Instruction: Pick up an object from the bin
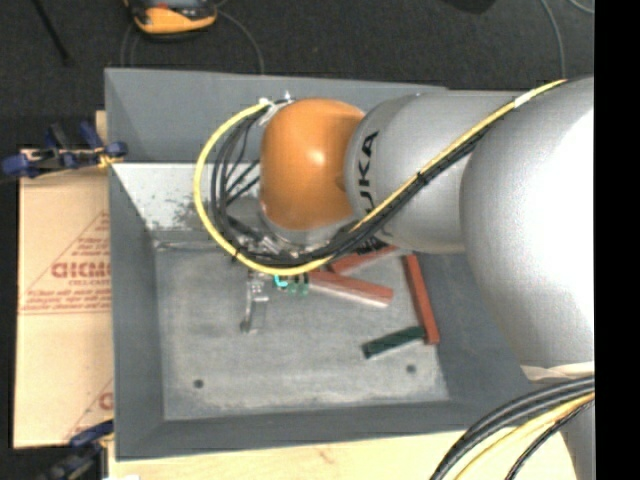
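**Gripper low in the bin — nothing picked yet**

The gripper [256,306] hangs under the arm's orange cover [305,163], low over bare floor at the middle of the bin [200,368]. Whether it is apart or together cannot be told, and nothing shows in its grasp. The nearest thing is a small teal piece [292,284] just to its right. Beyond lie a pink stick [350,290], a red stick [421,298] and a dark green marker [392,342]. By the look of it the grasp and the lift are both to come.
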You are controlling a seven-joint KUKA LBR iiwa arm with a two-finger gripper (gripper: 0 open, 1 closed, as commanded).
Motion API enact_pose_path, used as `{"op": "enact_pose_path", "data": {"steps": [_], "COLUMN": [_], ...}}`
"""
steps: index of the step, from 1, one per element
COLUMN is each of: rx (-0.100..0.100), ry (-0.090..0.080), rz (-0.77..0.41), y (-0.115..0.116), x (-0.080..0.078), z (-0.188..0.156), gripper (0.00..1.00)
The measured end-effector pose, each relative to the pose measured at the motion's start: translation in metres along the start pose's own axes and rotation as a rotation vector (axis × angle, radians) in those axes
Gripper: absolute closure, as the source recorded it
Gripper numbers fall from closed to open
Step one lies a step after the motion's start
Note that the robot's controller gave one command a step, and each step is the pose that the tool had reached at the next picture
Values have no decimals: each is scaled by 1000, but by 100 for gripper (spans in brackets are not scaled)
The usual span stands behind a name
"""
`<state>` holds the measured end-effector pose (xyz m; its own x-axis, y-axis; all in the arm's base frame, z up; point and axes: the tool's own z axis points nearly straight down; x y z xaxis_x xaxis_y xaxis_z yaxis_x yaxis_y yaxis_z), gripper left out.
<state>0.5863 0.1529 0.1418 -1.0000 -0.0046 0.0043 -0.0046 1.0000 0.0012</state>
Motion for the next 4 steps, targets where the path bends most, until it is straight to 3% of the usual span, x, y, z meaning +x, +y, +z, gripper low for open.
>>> {"op": "enact_pose_path", "data": {"steps": [1,2,3,4], "rx": [-1,-3,5,0], "ry": [-8,-13,-11,-9], "rz": [3,-33,-50,-24], "y": [0,-32,-66,-61], "x": [-2,5,-8,-14], "z": [-4,14,56,84], "gripper": [0,0,0,0]}}
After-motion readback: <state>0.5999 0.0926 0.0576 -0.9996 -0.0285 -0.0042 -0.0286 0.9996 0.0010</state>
